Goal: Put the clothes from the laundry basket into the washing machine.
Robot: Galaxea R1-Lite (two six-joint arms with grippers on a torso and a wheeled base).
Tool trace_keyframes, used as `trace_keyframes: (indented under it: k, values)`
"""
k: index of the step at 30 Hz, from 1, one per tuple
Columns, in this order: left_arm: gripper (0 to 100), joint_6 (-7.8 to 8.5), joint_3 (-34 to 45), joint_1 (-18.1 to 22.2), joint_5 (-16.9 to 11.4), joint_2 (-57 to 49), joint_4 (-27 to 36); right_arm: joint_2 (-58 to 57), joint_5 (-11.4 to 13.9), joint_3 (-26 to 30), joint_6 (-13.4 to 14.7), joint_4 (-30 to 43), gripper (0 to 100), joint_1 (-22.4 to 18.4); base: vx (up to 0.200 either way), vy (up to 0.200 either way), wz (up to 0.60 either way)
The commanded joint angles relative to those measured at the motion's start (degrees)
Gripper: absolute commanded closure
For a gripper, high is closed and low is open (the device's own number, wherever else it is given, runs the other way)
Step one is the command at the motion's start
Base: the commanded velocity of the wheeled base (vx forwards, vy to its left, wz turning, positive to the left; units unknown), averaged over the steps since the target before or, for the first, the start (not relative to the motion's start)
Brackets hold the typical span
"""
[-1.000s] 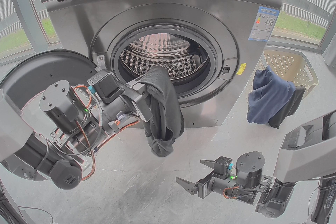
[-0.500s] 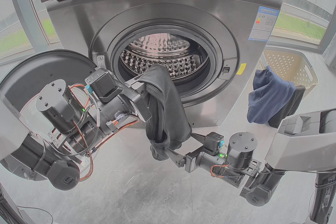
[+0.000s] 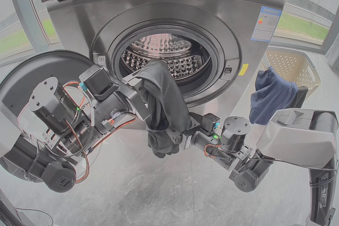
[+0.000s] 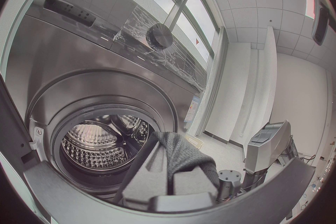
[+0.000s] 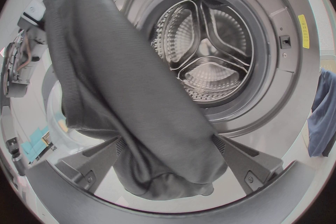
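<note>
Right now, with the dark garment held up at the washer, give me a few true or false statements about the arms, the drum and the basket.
1. The washing machine has its door swung open. True.
2. The left gripper is empty. False: it is shut on the dark grey garment, held in front of the opening.
3. Clothes lie inside the drum. False: the part of the drum that shows is bare metal.
4. A blue garment hangs over the rim of the laundry basket. True.
5. The right gripper is clamped shut on the garment. False: its fingers stand open on either side of the garment's hanging lower part.
</note>
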Motion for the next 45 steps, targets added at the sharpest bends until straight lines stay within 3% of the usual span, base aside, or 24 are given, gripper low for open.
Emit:
trace_keyframes:
  k: [1, 24, 25, 34, 42, 43, 45]
  values:
    - [100, -0.04, 0.1, -0.16, 0.01, -0.86, -0.04, 2.5, -0.01, -3.06, -0.05, 0.4, 0, -1.96, 0.0, 0.0, 0.0]
    - [100, 0.14, 0.54, -1.48, -0.08, -1.04, -0.04, 7.95, 1.3, -10.01, -0.32, -0.22, 0, -0.55, 0.0, 0.0, 0.0]
    - [100, 0.14, 0.54, -1.65, 0.01, -1.04, -0.12, 8.39, 1.3, -10.27, -0.32, -0.3, 100, -0.55, 0.0, 0.0, 0.0]
    - [100, -1.01, 0.63, -1.57, 0.01, -1.48, -0.04, 8.48, 1.3, -9.66, -0.23, -1.36, 100, -0.37, 0.0, 0.0, 0.0]
    - [100, -1.09, 0.8, -1.04, 0.01, -1.13, -0.04, 6.54, 1.04, -5.26, -0.32, -1.36, 100, -0.29, 0.0, 0.0, 0.0]
    - [100, -1.09, 0.8, -0.95, 0.01, -1.04, -0.04, 6.37, 1.13, -4.91, -0.32, -1.36, 0, -0.29, 0.0, 0.0, 0.0]
    - [100, -1.45, 0.8, -0.86, 0.01, -0.95, -0.04, 5.23, 1.13, -3.24, -0.23, -1.36, 0, -0.2, 0.0, 0.0, 0.0]
